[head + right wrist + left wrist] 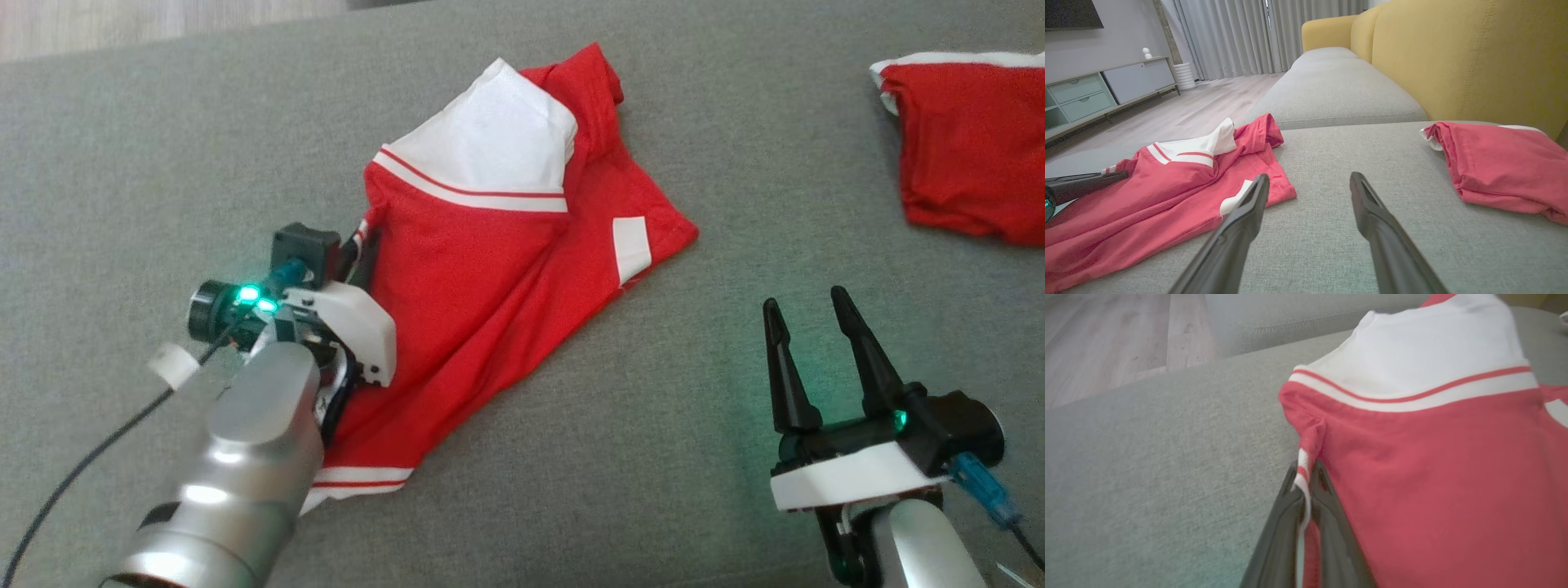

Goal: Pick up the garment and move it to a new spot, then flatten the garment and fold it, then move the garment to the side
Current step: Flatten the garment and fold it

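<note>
A red garment (482, 278) with white panels and striped trim lies crumpled on the grey cushion (163, 163), partly folded over itself. My left gripper (363, 245) sits at the garment's left edge, shut on a striped hem. The left wrist view has that hem (1303, 473) pinched between the two dark fingers (1331, 514). My right gripper (804, 314) hovers open over bare cushion to the right of the garment, nothing between its fingers (1249, 212). The garment (1167, 192) lies just left of that gripper in the right wrist view.
A second red garment (963, 147) lies folded at the cushion's far right, next to the yellow sofa back (1453, 57). Wooden floor (1106, 343) runs beyond the cushion's far edge. A low cabinet (1098, 94) stands across the room.
</note>
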